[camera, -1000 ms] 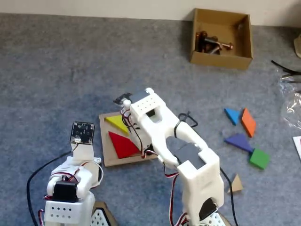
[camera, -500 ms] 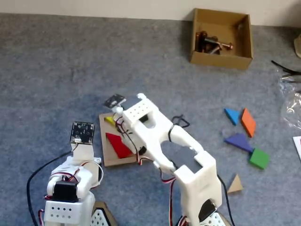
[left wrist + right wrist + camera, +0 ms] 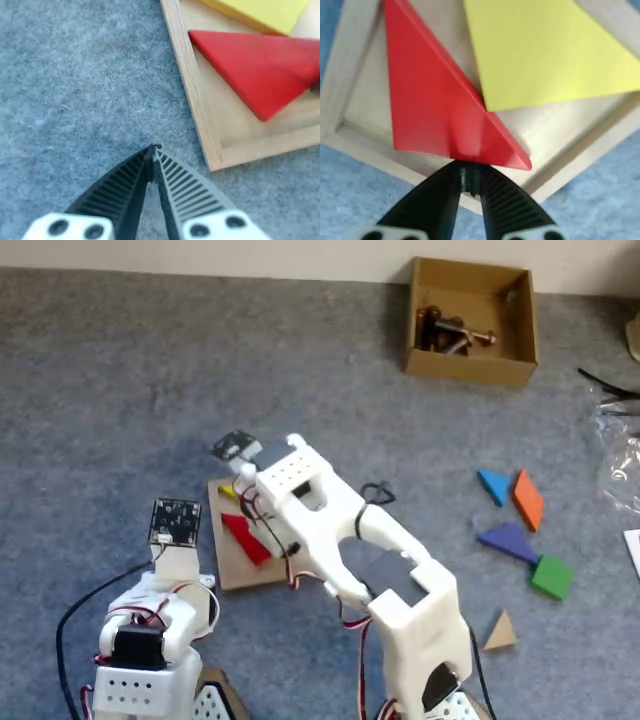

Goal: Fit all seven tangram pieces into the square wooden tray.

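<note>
Tray (image 3: 232, 576) sat on the grey carpet (image 3: 120, 390) just ahead of both arms, with two pieces in it. The red triangle (image 3: 245, 538) lay flat on the tray floor. The yellow triangle (image 3: 227, 493) lay next to it, on the side away from the arm bases. In the right wrist view, a corner of the yellow triangle (image 3: 540, 55) met the long edge of the red triangle (image 3: 427, 107), and bare wood showed around both inside the tray rim (image 3: 342, 82).

The right arm (image 3: 330, 530) stretched over the tray and hid much of it from above. The right gripper (image 3: 469, 172) was pressed together, gripping nothing, with its tips right at the short edge of the red piece.

The left arm (image 3: 160, 630) was tucked near its base. The left gripper (image 3: 153, 150) was also pinched closed and empty, over carpet just beside the tray's corner (image 3: 192, 85), apart from the red triangle (image 3: 255, 70).

The other five pieces lay loose, well off to the right:
- blue triangle (image 3: 492, 485), next to the orange parallelogram (image 3: 528, 500)
- purple triangle (image 3: 508, 540), touching the green square (image 3: 551, 576)
- small tan triangle (image 3: 499, 632), nearest the right arm's base

A cardboard box (image 3: 470, 320) holding copper-coloured bits stood at the far edge.
</note>
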You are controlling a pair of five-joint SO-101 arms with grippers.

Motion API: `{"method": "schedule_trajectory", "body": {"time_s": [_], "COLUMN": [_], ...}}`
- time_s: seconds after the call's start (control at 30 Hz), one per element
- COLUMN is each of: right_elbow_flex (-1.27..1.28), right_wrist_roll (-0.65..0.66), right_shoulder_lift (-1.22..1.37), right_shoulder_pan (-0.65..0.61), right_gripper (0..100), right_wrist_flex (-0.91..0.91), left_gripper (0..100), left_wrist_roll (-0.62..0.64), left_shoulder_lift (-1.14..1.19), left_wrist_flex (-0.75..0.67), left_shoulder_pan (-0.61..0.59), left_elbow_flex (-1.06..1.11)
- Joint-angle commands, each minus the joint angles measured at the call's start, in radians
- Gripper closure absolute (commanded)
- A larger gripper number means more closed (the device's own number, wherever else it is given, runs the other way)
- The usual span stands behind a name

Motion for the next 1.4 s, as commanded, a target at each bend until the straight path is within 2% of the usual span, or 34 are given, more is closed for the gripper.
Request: {"method": "schedule_trajectory", "body": {"time_s": [0.0, 0.2, 0.6, 0.73, 0.93, 1.1, 1.27, 1.37], "right_elbow_flex": [-0.102, -0.163, -0.166, -0.176, -0.205, -0.202, -0.171, -0.099], "right_wrist_roll": [0.003, -0.044, -0.044, 0.028, 0.069, 0.104, 0.104, 0.103], "right_shoulder_lift": [-0.018, -0.018, -0.019, -0.025, -0.094, -0.110, -0.071, -0.039], "right_shoulder_pan": [0.058, 0.084, 0.084, 0.073, 0.044, 0.053, 0.058, 0.068], "right_gripper": [99.5, 99.5, 99.5, 99.5, 99.5, 93.7, 93.6, 93.7], "right_wrist_flex": [-0.024, -0.021, -0.010, 0.062, 0.087, 0.114, 0.104, 0.036], "left_gripper": [99, 99, 99, 99, 99, 99, 99, 99], "left_wrist_roll": [0.008, 0.008, 0.008, 0.008, 0.008, 0.008, 0.008, 0.008], "left_shoulder_lift": [-0.007, -0.007, -0.007, -0.007, -0.007, -0.007, -0.007, -0.007], "left_wrist_flex": [-0.002, -0.002, -0.002, -0.002, -0.002, -0.002, -0.002, -0.002], "left_shoulder_pan": [0.015, 0.015, 0.015, 0.015, 0.015, 0.015, 0.015, 0.015], "left_elbow_flex": [0.019, 0.019, 0.019, 0.019, 0.019, 0.019, 0.019, 0.019]}}
